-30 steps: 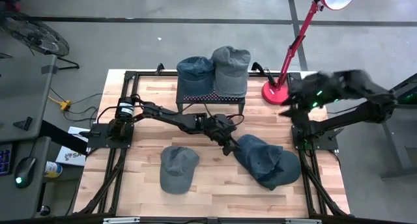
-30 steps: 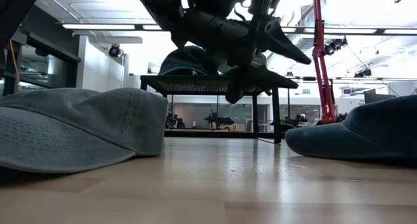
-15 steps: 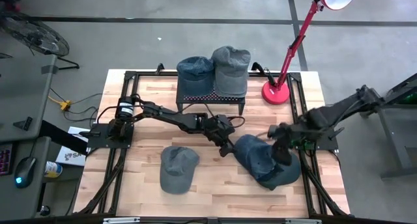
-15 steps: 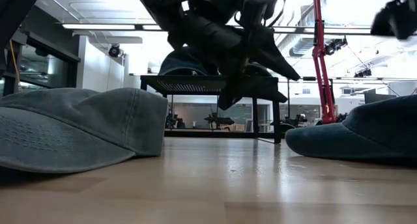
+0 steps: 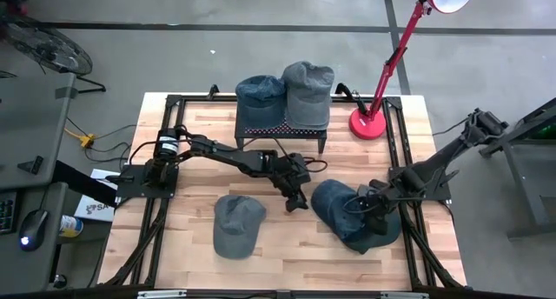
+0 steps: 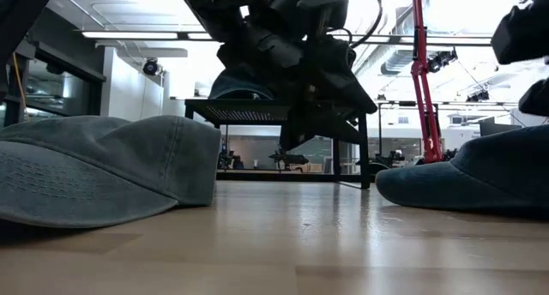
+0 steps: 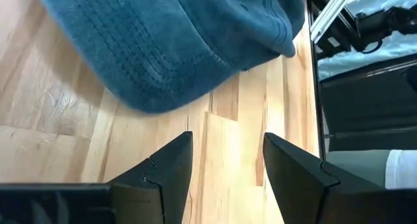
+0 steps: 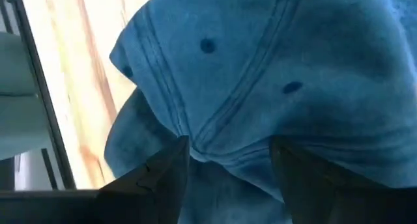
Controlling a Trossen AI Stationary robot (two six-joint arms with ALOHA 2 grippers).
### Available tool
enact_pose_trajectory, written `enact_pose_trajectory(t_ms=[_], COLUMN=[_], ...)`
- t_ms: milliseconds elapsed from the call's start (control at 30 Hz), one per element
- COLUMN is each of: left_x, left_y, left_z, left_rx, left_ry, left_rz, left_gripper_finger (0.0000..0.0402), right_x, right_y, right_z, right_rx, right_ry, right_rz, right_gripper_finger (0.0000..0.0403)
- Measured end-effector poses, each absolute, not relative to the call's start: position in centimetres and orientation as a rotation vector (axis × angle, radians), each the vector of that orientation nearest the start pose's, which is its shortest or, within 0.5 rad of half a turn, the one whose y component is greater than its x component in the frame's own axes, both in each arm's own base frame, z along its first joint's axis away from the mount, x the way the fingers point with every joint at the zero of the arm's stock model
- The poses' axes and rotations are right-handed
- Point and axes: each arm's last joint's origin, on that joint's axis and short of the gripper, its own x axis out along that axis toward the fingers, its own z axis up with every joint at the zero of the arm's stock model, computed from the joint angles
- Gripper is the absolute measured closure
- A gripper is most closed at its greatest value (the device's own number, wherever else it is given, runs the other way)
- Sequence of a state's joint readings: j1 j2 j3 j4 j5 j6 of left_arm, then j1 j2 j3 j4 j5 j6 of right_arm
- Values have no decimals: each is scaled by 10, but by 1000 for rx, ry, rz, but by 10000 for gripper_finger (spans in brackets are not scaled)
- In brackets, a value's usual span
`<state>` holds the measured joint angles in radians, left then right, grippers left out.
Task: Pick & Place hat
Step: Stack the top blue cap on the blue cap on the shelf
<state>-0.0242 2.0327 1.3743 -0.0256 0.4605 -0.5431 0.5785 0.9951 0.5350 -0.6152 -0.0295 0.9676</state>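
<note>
A dark blue hat lies on the table at the right, its brim flat on the wood. My left gripper hovers open just left of it, fingers aimed at the brim without touching it. My right gripper is open over the hat's crown, pointing steeply down, its fingers on either side of a seam. A grey hat lies at the near middle. In the low view the blue hat is at the right and the grey hat at the left. My right gripper stands close over the blue hat's crown, coming from above. I cannot tell whether its fingers touch the cloth.
A black rack at the far middle carries a blue hat and a grey hat. A red lamp stands at the far right. Black arm frames run along both sides of the table.
My right gripper has swung down from high at the far right, near the lamp, to just over the blue hat's crown, tipping to point steeply down. My left gripper has rolled and tipped a little beside the hat. Both hats have lain still.
</note>
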Motion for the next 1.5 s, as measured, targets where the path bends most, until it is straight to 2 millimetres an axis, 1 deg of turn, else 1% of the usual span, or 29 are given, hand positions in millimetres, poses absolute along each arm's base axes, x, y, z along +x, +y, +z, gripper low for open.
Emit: enact_pose_trajectory(t_ms=[200, 400, 600, 700, 833, 967, 1033, 1133, 1200, 1267, 1367, 1500], left_x=[439, 438, 438, 438, 438, 437, 437, 437, 437, 437, 437, 437], left_y=[-24, -24, -23, -23, -23, -23, -23, -23, -23, -23, -24, -22], left_z=[176, 176, 175, 175, 175, 175, 174, 174, 174, 174, 175, 175], left_rx=[-648, -648, -653, -659, -679, -691, -701, -704, -710, -726, -737, -771], left_ry=[814, 817, 822, 823, 829, 839, 844, 844, 846, 850, 852, 867], left_rz=[-272, -271, -267, -263, -247, -239, -233, -232, -234, -231, -231, -275], left_gripper_finger=[218, 218, 218, 218, 218, 218, 218, 218, 218, 218, 218, 218], right_x=[134, 128, 131, 133, 134, 138, 140, 145, 146, 149, 153, 154], right_y=[88, 82, 84, 85, 85, 88, 90, 93, 94, 95, 96, 95], right_z=[165, 142, 128, 124, 125, 136, 144, 160, 172, 188, 212, 247], right_rx=[477, 469, 419, 416, 417, 406, 396, 392, 362, 314, 230, 115], right_ry=[1154, 1168, 1216, 1227, 1216, 1199, 1194, 1176, 1180, 1165, 1144, 1138], right_rz=[-70, -171, -223, -245, -250, -200, -157, -156, -151, -128, -124, -91], right_gripper_finger=[199, 199, 201, 224, 289, 373, 392, 385, 390, 397, 395, 399])
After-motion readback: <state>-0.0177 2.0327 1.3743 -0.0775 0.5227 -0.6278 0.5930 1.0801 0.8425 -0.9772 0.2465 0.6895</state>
